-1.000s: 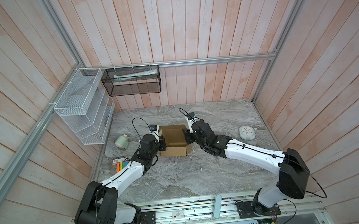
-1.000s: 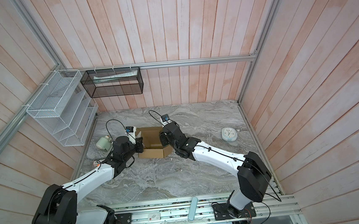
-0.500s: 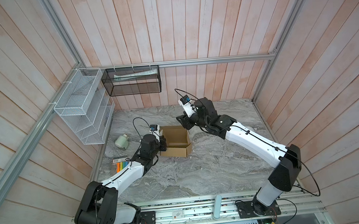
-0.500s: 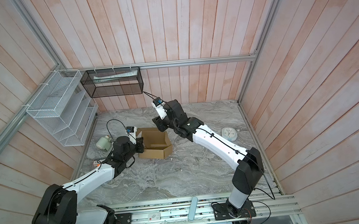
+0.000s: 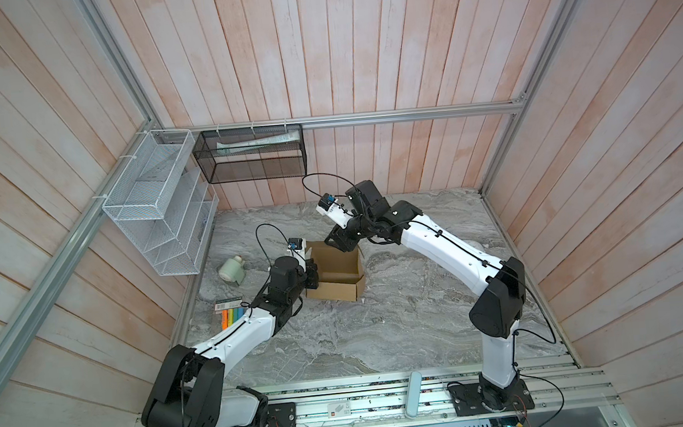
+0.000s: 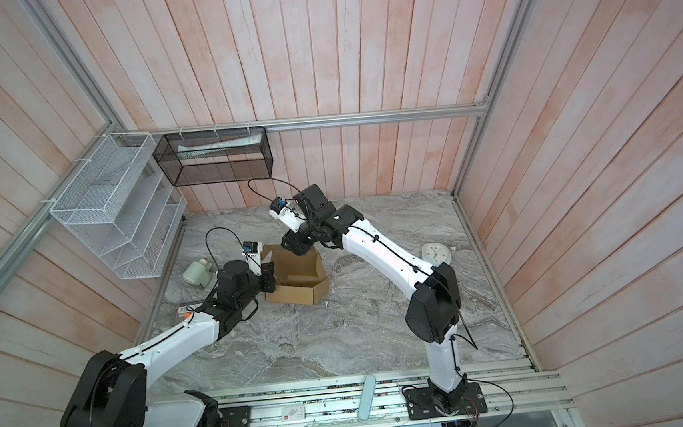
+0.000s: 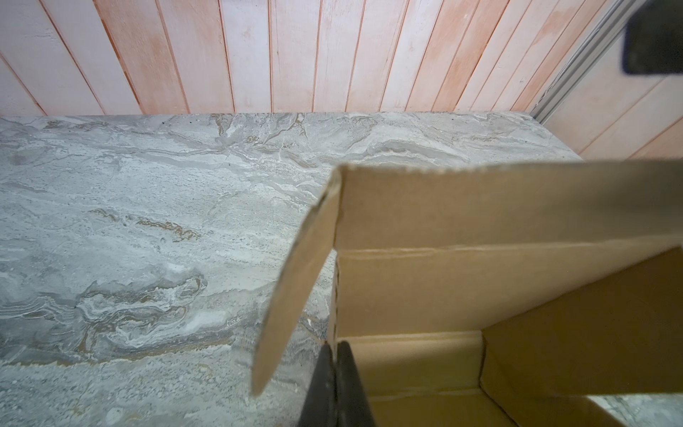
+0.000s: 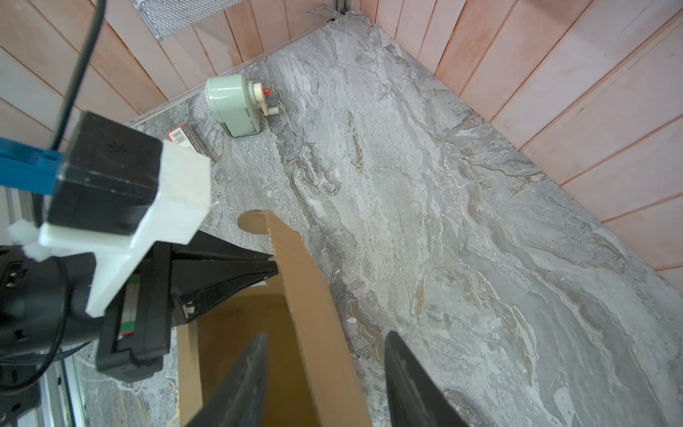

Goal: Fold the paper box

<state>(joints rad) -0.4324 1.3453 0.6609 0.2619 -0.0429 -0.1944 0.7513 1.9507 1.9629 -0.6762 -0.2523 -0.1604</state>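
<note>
Left fingers point(image 7: 351, 392) are pressed together on a side wall of the paper box point(image 5: 335, 267), pinching the cardboard at its top edge. The right fingers point(image 8: 240, 384) stand spread astride an upright flap on the box's far side; whether they touch it cannot be told. The brown box, open-topped and partly formed, sits on the grey marbled bench point(image 5: 383, 336) between the two arms, left of centre. A pale green pencil sharpener point(image 5: 231, 270) lies near the bench's left edge, apart from the box.
</note>
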